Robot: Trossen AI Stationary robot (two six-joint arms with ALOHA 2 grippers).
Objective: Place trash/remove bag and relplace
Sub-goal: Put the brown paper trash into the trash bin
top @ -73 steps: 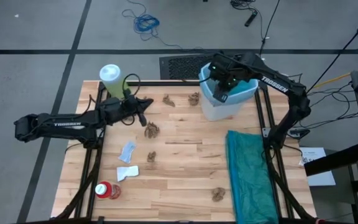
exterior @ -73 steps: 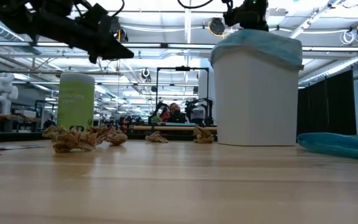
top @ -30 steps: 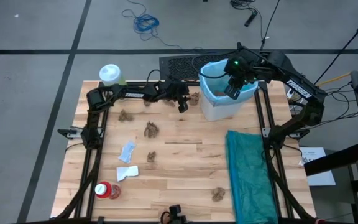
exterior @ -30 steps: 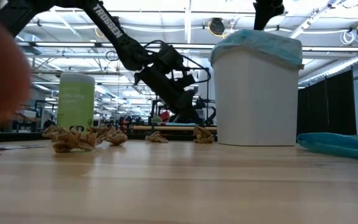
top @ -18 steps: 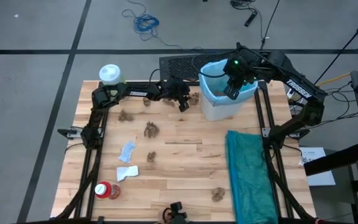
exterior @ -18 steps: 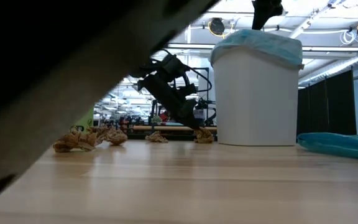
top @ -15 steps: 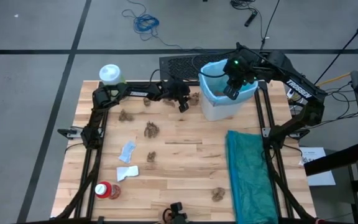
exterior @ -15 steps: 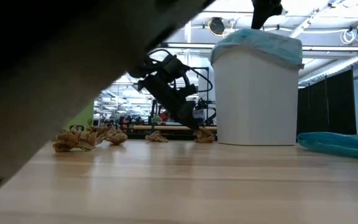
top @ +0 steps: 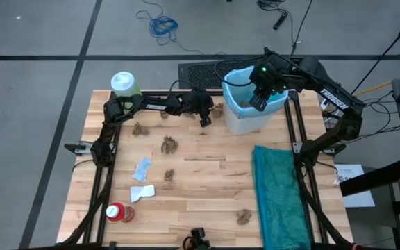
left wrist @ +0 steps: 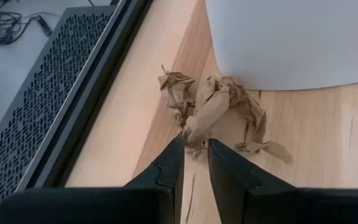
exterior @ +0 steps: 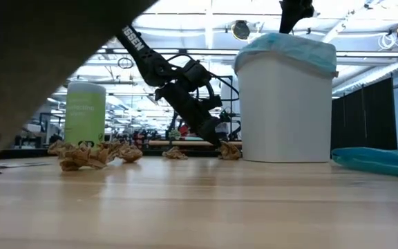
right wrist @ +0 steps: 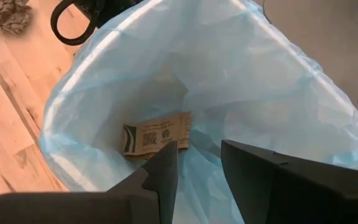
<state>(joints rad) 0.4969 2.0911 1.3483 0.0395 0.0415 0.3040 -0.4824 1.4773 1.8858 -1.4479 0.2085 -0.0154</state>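
My left gripper (top: 205,119) reaches along the table's far edge to a crumpled brown paper wad (left wrist: 216,112) that lies on the wood next to the white wastebasket (exterior: 285,111). It is closing on the wad's near end. The light-blue bag (right wrist: 278,81) lines the wastebasket, and a flat brown cardboard piece (right wrist: 157,138) lies at its bottom. My right gripper (right wrist: 199,168) hangs above the bag's mouth, open, with nothing between its fingers. More wads (top: 169,144) lie scattered over the table. My left gripper straddles the wad's near end (left wrist: 194,138) with its two fingertips. The fingers slant down at it from the table's left side. The rest of the wad (exterior: 229,150) lies on the table against the foot of the wastebasket.
A green bottle (top: 123,84) stands at the far left corner. A pale-blue scrap (top: 142,169), a white scrap (top: 142,192) and a red container (top: 119,212) lie on the left half. A teal bag (top: 280,198) covers the right side. A dark blur (exterior: 40,41) fills the low view's upper left.
My left gripper has moved across and down onto the wad beside the wastebasket. The dark blur close to the low camera, which covered the left half of that view, has drawn back to the upper left corner.
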